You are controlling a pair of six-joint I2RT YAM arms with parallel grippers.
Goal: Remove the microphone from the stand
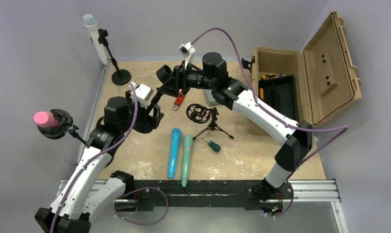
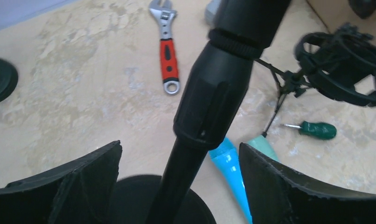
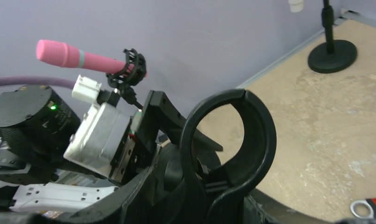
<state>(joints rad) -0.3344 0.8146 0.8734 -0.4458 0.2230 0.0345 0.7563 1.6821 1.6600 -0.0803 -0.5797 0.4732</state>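
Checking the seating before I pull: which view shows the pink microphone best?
Right wrist: the pink microphone lies side-on, seated in its black clip. Top external shows it foreshortened at the left edge; left wrist misses it.

Was a robotics lab test cell: plain lilac walls [image 1: 193, 19] boxed in a scuffed tan table [image 1: 261, 150], w/ left arm [image 1: 89, 167] & right arm [image 1: 261, 114] fixed by an alu rail [image 1: 319, 190] at near edge, purple cables [image 1: 218, 28], open tool case [image 1: 329, 63], wrench [image 1: 178, 101] & screwdriver [image 1: 213, 145] lying loose.

The black stand [image 2: 209, 107] is held tilted by the right gripper, its clip [image 3: 266, 140] gaping open. A blue mic [image 1: 174, 153] and a teal mic [image 1: 187, 160] are lying side by side nearby.
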